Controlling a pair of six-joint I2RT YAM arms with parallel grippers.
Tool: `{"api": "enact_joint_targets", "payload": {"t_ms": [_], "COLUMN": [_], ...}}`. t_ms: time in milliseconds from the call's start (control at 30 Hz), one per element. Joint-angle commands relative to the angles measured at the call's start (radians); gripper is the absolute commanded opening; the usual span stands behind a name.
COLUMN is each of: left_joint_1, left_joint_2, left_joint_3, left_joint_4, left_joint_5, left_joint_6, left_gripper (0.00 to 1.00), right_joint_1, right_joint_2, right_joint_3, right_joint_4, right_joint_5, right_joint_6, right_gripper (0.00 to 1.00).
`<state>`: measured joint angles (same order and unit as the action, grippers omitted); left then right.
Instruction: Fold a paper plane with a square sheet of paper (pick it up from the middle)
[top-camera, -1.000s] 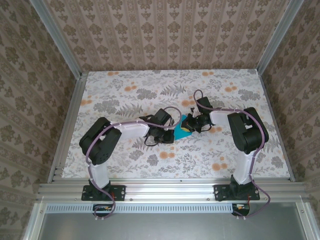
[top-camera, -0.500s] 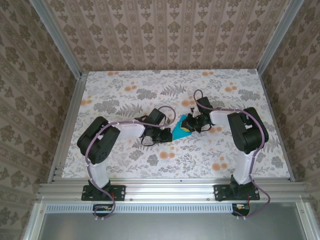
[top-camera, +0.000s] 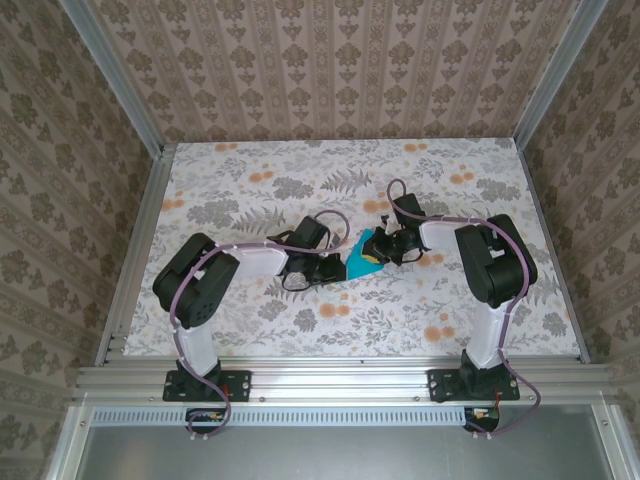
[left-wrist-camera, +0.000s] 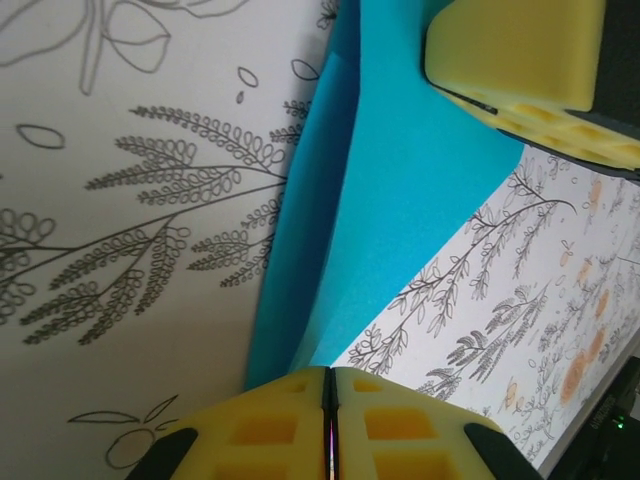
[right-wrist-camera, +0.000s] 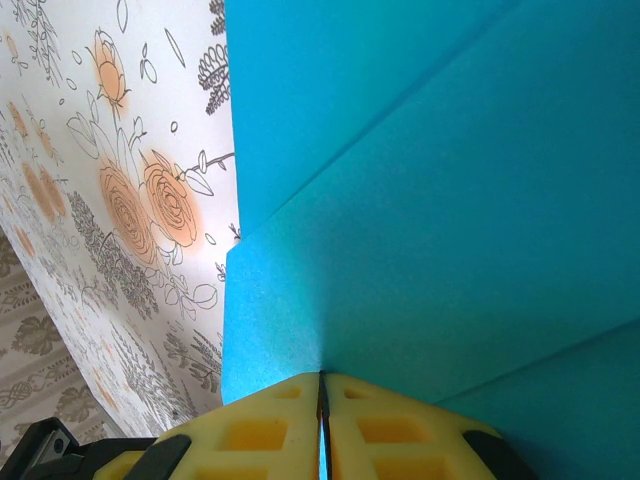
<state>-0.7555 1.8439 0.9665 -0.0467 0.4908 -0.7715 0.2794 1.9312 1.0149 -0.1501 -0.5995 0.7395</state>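
the folded blue paper (top-camera: 357, 265) lies near the middle of the flowered table (top-camera: 240, 185), between the two claws, with a crease along it and one flap raised. the right claw (right-wrist-camera: 322, 388) is closed on the paper's edge, its yellow pads pressed together where the crease runs into them. the left claw (left-wrist-camera: 330, 385) has its pads shut tight at the paper's opposite, narrow end, which reaches them, though i cannot tell whether that end is pinched between them.
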Motion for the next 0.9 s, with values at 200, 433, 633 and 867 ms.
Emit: {"api": "enact_joint_targets", "payload": {"t_ms": [200, 433, 633, 867], "left_joint_1": [0.005, 0.005, 0.005, 0.006], "left_joint_2": [0.018, 0.021, -0.015, -0.052], "left_joint_3": [0.031, 0.019, 0.027, 0.052], "left_joint_4": [-0.105, -0.174, -0.230, -0.137], "left_joint_5": [-0.087, -0.129, -0.133, -0.063], "left_joint_6": [0.015, 0.011, 0.047, 0.048], "left_gripper": [0.09, 0.07, 0.07, 0.09], "right_joint_1": [-0.017, -0.018, -0.018, -0.019], "right_joint_2": [0.131, 0.131, 0.132, 0.133], "right_joint_3": [-0.057, -0.056, -0.058, -0.059], "right_joint_4": [-0.140, -0.140, -0.141, -0.138], "right_joint_5": [0.240, 0.241, 0.242, 0.241], "right_joint_6": [0.003, 0.001, 0.001, 0.002], "right_gripper": [0.12, 0.12, 0.12, 0.13]}}
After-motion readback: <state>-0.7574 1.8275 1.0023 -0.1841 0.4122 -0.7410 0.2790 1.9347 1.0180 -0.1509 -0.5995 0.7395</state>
